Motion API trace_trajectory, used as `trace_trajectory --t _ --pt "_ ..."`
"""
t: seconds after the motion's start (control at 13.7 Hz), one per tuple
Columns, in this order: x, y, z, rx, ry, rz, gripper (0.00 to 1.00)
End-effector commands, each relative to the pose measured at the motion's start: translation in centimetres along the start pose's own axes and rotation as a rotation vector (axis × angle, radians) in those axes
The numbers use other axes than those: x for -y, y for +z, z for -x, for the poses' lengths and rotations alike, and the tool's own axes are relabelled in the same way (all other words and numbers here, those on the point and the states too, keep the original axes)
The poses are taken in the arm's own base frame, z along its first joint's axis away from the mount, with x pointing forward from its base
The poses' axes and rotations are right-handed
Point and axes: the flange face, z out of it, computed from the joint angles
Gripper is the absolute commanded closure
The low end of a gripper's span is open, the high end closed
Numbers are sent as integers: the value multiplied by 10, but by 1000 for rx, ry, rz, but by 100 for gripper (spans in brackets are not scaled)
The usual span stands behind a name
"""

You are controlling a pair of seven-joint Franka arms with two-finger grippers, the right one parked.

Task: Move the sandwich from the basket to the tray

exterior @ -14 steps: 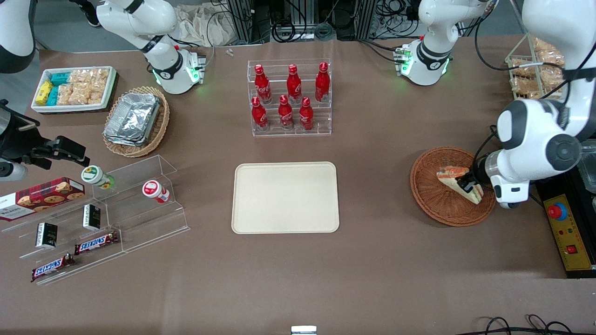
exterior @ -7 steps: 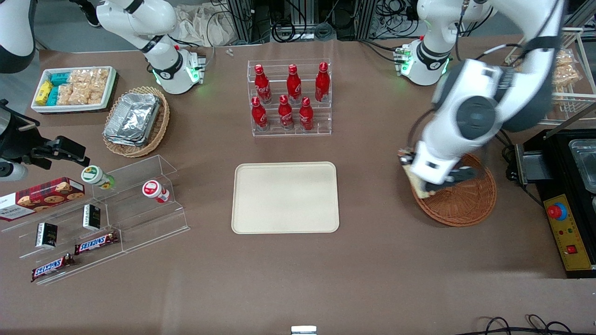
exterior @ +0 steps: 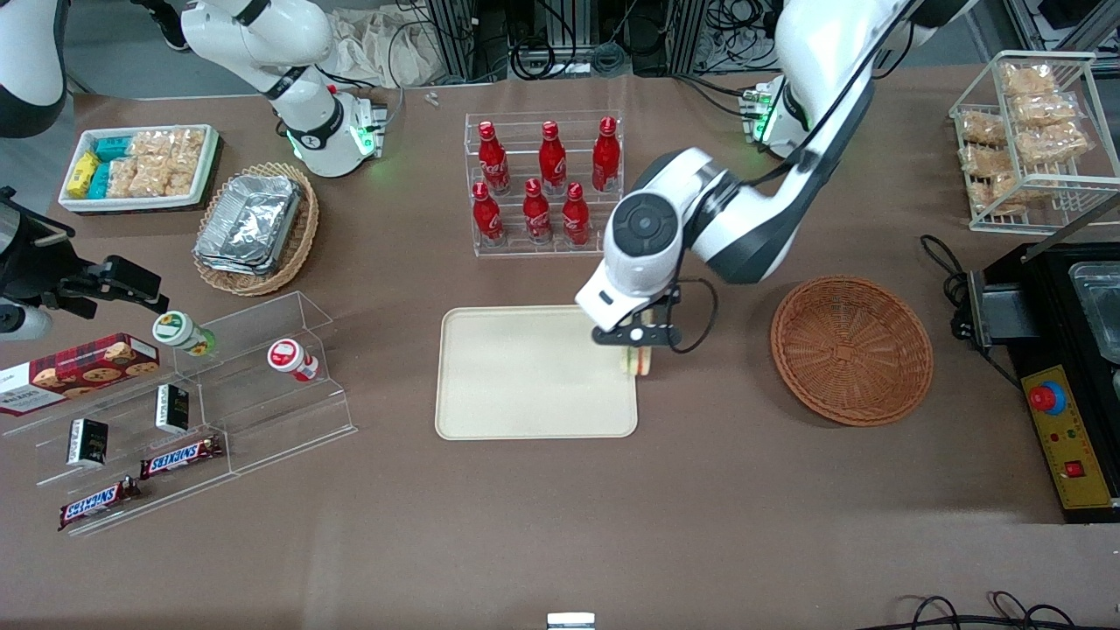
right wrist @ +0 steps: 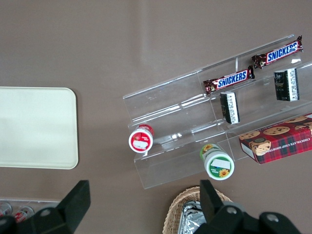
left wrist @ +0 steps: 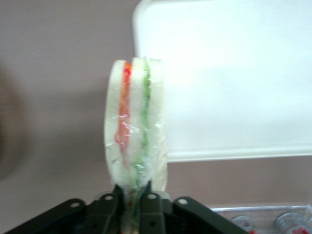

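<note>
Basket (exterior: 851, 350) now holds nothing; end effector (exterior: 636, 337) clenched on the sandwich (left wrist: 136, 127), held on edge above the tray (exterior: 525, 372) rim nearest the basket — pickup done, lowering and release onto tray left.

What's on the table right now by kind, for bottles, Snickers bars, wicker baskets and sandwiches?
Red bottles: 6
Snickers bars: 2
Wicker baskets: 2
Sandwich, held in the tool at the tray edge: 1
Total: 11
</note>
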Motion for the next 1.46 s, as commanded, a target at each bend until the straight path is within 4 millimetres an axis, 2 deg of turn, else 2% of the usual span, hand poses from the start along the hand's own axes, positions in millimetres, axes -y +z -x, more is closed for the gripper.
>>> trace_trajectory --t 0.0,0.15,0.22,0.37,0.51,0.73,0.8,0.95,1.1,1.17,1.24,1.39 --pt "-34 44 -14 -13 33 20 100" --pt "-35 70 -18 -31 52 -1 100" --pt "-35 81 -20 -28 55 -13 78" --pt "-42 94 -15 -40 85 -47 0" --pt "-41 84 -15 -83 53 -81 0" --pt "-34 8 -12 -170 -30 -53 0" --pt "-31 -15 -4 -182 -42 -76 0" --pt "-11 -58 6 -188 -96 -134 0" --pt "38 -105 -5 -206 -157 -130 0" --pt "53 -125 -4 -210 -158 -118 0" --pt "72 -140 -5 -183 -149 -101 0" --pt "124 -169 -7 -126 -73 -94 0"
